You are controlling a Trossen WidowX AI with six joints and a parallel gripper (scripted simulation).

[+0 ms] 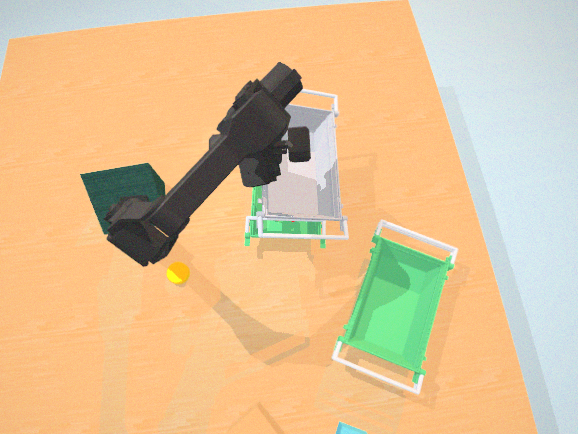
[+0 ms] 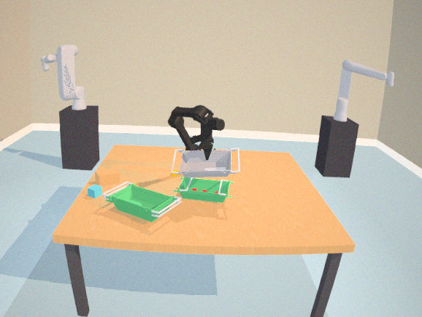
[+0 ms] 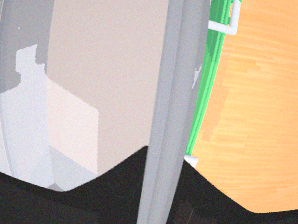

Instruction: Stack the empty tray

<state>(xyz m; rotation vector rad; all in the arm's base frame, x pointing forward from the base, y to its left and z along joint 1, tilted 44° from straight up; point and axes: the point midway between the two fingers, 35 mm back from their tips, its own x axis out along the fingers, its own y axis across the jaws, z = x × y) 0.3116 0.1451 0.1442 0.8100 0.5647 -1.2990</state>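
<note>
Two bars: both white bars (image 2: 190, 184) (image 1: 322, 227) of the loaded tray lie swung in across its top, judging by the exterior view.
Blue cube (image 2: 95, 191) (image 1: 351, 429): at the far left of the desk (image 2: 204, 234) (image 1: 60, 100) in the exterior view, whose left-to-right order these lines follow.
Spare green tray (image 2: 142, 201) (image 1: 395, 305): upright on the desk, its own bars swung outward, beside the loaded one.
Yellow disc (image 2: 173, 174) (image 1: 178, 273): on the desk, partly behind the grey tray.
Loaded green tray (image 2: 204, 197) (image 1: 256, 205) (image 3: 202, 102): on the desk, red blocks (image 2: 204, 191) inside.
Grey empty tray (image 2: 205, 169) (image 1: 292, 195) (image 3: 172, 100): held in the air, roughly level, over part of the loaded tray in the top view and apart from it.
Fingers (image 2: 207, 155): closed on one long wall of the grey tray.
Step in hand: carrying the grey tray into place for stacking, I judge.
Next move: centre it over both bars, match its long sides to the tray below, lower it level, then release. Off centre, it could tip or slip inside.
Brands, labels, writing: none readable.
</note>
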